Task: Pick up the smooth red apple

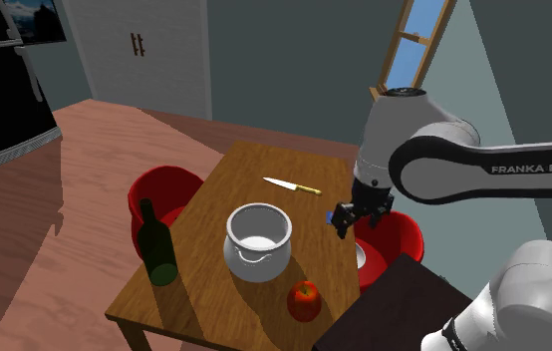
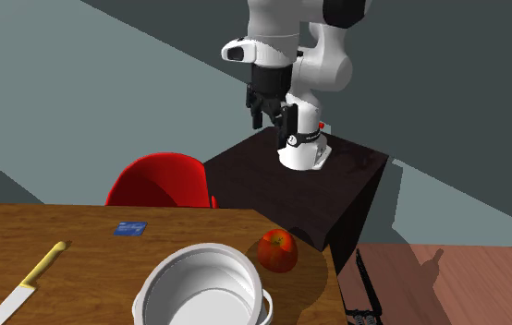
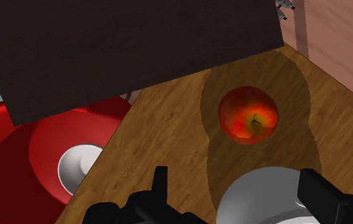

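The tool (image 1: 349, 217) hangs well above the table (image 1: 204, 199) with its two black fingers (image 3: 159, 184) standing wide apart and nothing between them, so we count it as fully open and empty. What the coming move turns on, in our judgement, is one offset. The red apple (image 1: 304, 299) sits on the table near the corner closest to the dark stand (image 2: 319, 194), just beside the white pot (image 1: 257, 242), and it is lower than the tool and nearer the stand. In the wrist view the apple (image 3: 248, 114) lies ahead of the tool (image 3: 239, 191), roughly in line with the gap between the fingers, and past the pot's rim (image 3: 264, 197). We would have to travel toward that corner and then descend, keeping clear of the pot. The apple is round with its stem up (so there is no long axis to align to), and there is only one arm to do it. By our count there is one apple, one pot, one knife (image 1: 292, 185), one dark green bottle (image 1: 156, 244), one small blue card (image 2: 131, 228) and two red chairs (image 1: 162, 194).
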`<move>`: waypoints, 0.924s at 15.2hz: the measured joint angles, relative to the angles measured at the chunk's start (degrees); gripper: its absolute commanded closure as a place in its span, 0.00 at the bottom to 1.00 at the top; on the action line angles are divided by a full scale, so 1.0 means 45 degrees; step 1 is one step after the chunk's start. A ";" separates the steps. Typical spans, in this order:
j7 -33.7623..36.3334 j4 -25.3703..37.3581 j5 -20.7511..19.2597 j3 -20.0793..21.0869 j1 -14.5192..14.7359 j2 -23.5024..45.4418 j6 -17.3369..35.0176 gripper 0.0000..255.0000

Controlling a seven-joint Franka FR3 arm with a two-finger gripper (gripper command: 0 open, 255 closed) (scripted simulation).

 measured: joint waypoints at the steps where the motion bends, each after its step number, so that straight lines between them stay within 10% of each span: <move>1: 0.0324 -0.0227 0.0122 0.0243 0.0002 0.0320 0.0517 0.00; 9: 0.3321 -0.0570 0.0331 0.2302 -0.0431 0.4050 0.4381 0.00; 14: 0.6011 0.0012 -0.1182 0.3425 -0.1244 0.7279 0.6726 0.00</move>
